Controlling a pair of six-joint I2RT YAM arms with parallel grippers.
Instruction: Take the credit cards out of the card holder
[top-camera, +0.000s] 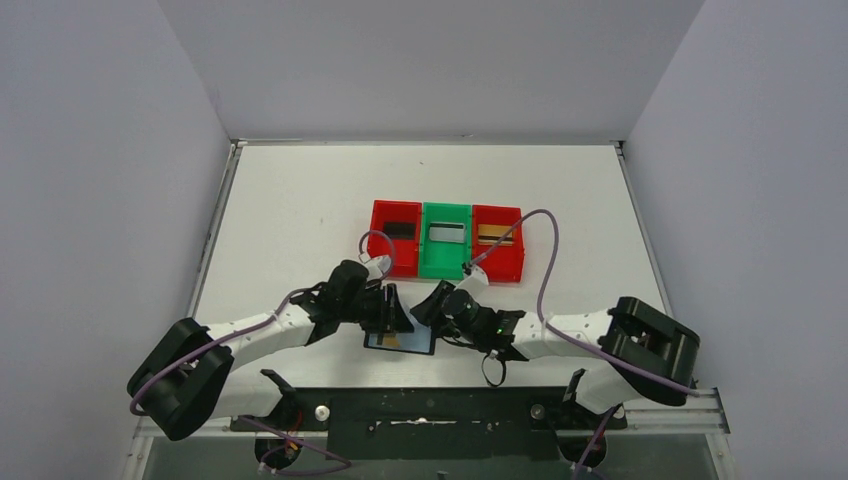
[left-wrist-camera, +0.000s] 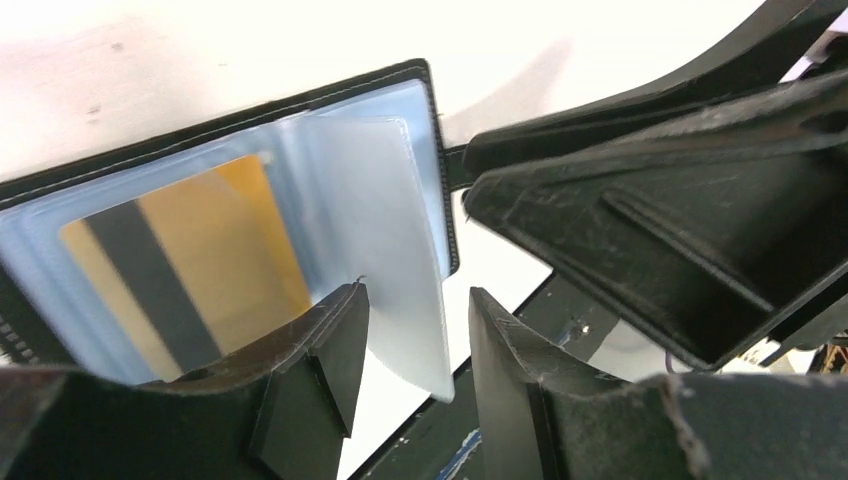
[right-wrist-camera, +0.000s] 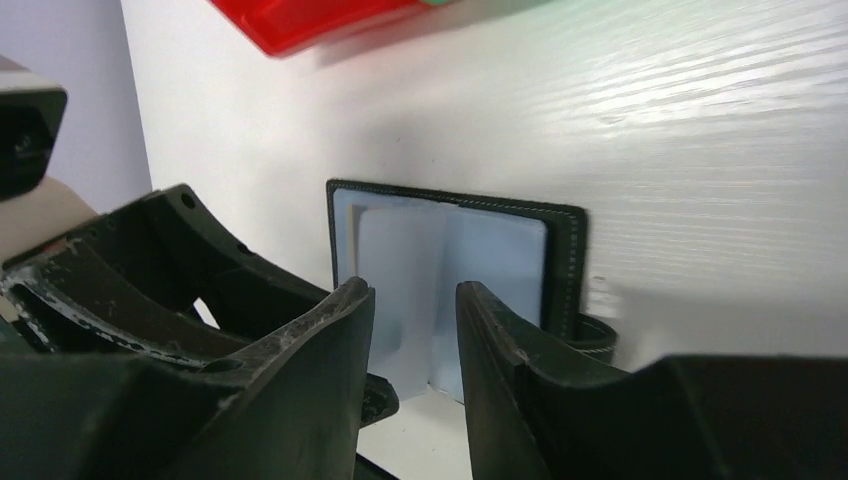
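The holder lay open and flat by the near edge of the table, about midway along it and well apart from the trays. Its long axis ran along that edge, with the pockets facing up. A gold card with a dark stripe sat in a clear pocket in the holder's left half; any print on it was too blurred to read. The left gripper hung low over the holder with its fingers apart. A clear sleeve stood in the gap, and I could not tell whether either finger touched it. The right gripper hung just beside it over the holder, fingers also apart, gripping nothing.
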